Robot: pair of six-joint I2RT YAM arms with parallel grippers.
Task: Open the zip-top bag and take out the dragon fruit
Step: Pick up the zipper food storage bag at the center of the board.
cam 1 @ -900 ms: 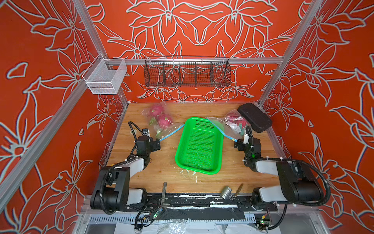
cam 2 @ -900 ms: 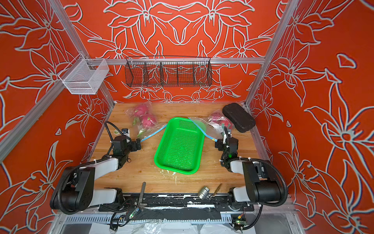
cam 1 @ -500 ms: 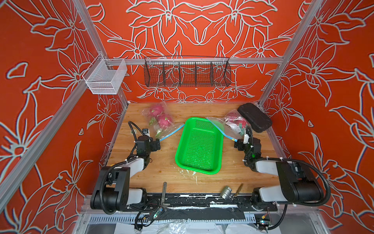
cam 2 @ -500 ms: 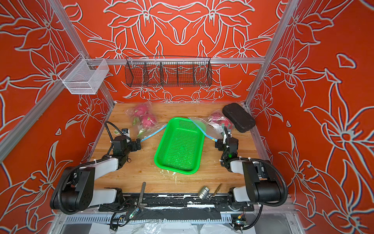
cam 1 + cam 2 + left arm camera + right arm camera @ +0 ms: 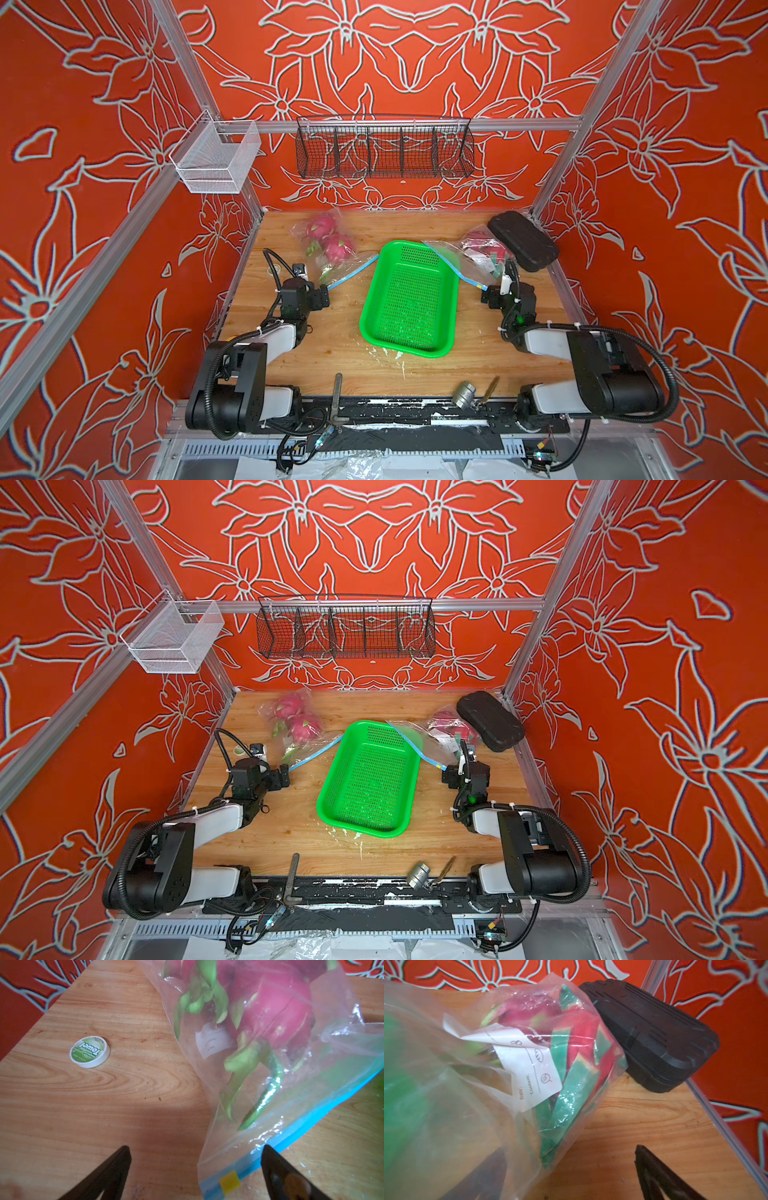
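Magenta scaly dragon fruit [image 5: 276,1005] in crinkly zip-top bag [image 5: 259,1105] | left end effector [image 5: 196,1147], right end effector [image 5: 571,1150]: spread

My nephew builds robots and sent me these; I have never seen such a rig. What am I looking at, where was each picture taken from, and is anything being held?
Two robot arms, left arm and right arm, are mounted at the near edge of a wooden table in a red booth. The two wide pictures come from one twin camera overhead; the close-ups come from a camera on each wrist. On the table: a green tray in the middle, a clear zip-top bag of pink dragon fruit left of it, a second such bag right of it, a black case in the far right corner, a round tin marked Towel. Both arms' jaws stand open near the bags; nothing is held.
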